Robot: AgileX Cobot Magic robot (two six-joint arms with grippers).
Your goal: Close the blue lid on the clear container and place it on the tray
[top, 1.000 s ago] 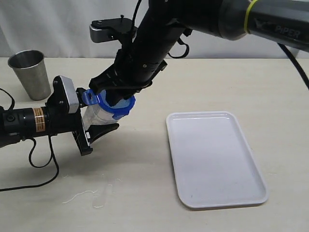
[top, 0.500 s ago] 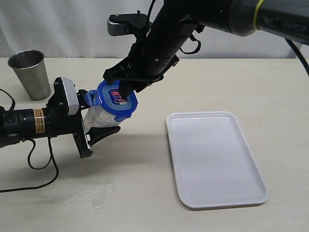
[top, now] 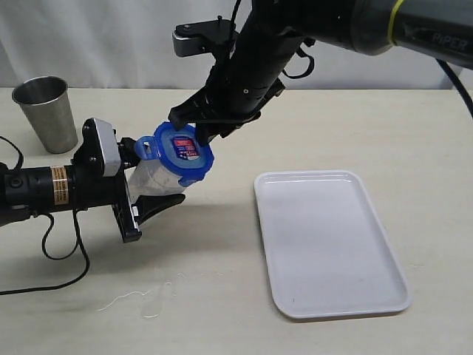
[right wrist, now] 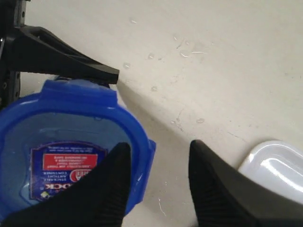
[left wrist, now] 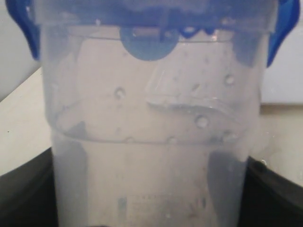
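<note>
- As you scan the scene from widest to smallest, the pale table (top: pixel 414 133) fills the exterior view, with a metal cup (top: pixel 48 111) standing upright at its far left corner.
- The tray (top: pixel 332 244) lies flat on the right half of the table with nothing on it, well apart from everything else.
- Your left gripper (top: pixel 159 179) reaches in sideways from the left, its jaws clamped on the body of the clear container (left wrist: pixel 151 118).
- The container is held off the table and tilted. Its long axis runs from the left gripper up and rightward, so the capped mouth points toward the tray side.
- The blue lid (top: pixel 183 153) sits on that mouth, its sticker (top: pixel 183 146) facing the camera. One flap juts out on the left and looks unlatched, though you cannot be sure.
- Your right gripper (right wrist: pixel 159 149) hangs just above the lid with its fingers apart. One is over the lid's face and the other is past its rim. Whether either touches is unclear.
- The likely next move is pressing the flaps down, which means pushing along the container's axis against the left grip. The tray is nearer the right arm.
</note>
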